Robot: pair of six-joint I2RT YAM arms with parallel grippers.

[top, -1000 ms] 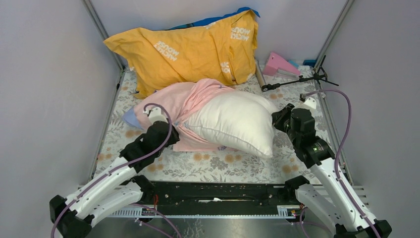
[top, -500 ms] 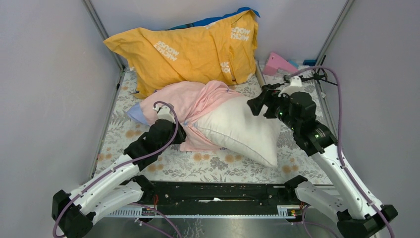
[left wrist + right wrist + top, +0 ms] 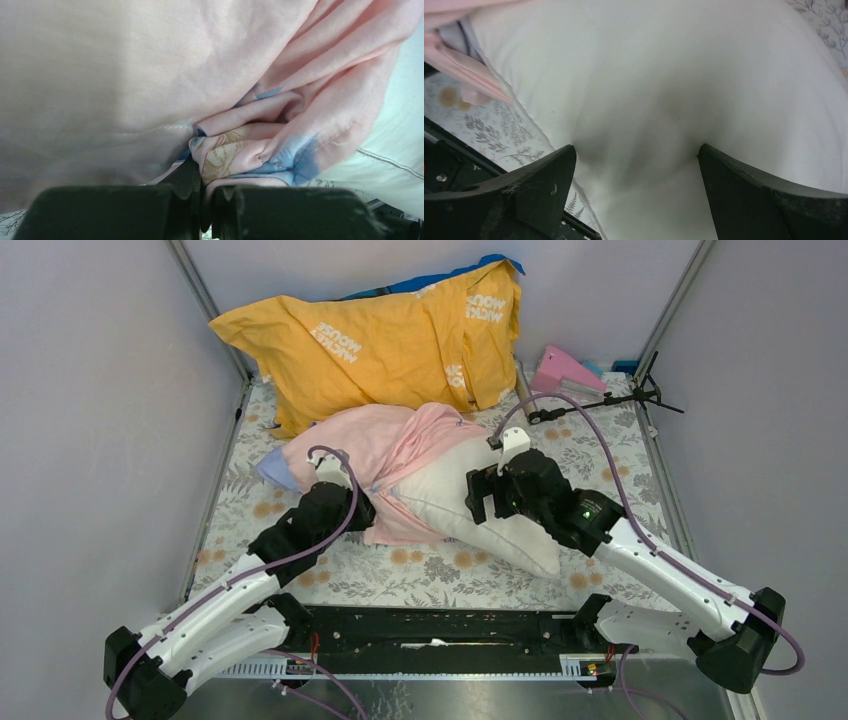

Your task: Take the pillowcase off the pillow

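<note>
The pale pink pillowcase (image 3: 365, 445) is bunched over the left end of the white pillow (image 3: 440, 502), whose right part lies bare. My left gripper (image 3: 366, 510) is shut on a fold of the pillowcase (image 3: 125, 75) at its near edge, with pink and blue cloth pinched between the fingers (image 3: 186, 180). Pillow seam shows at the right of that view (image 3: 400, 140). My right gripper (image 3: 480, 496) hangs open just over the bare pillow (image 3: 649, 75), fingers (image 3: 549, 172) spread wide with only pillow between them. A bit of pillowcase (image 3: 459, 57) shows at its upper left.
A yellow-orange cushion (image 3: 380, 340) with white lettering leans against the back wall. A pink object (image 3: 565, 370) and a black stand (image 3: 600, 400) lie at the back right. Everything rests on a floral mat (image 3: 450, 575) between grey side walls.
My right gripper has opened, let go of the pillow's right end, and swung left over the pillow's middle. The pillow has shifted and sagged. The left gripper has kept its grip.
</note>
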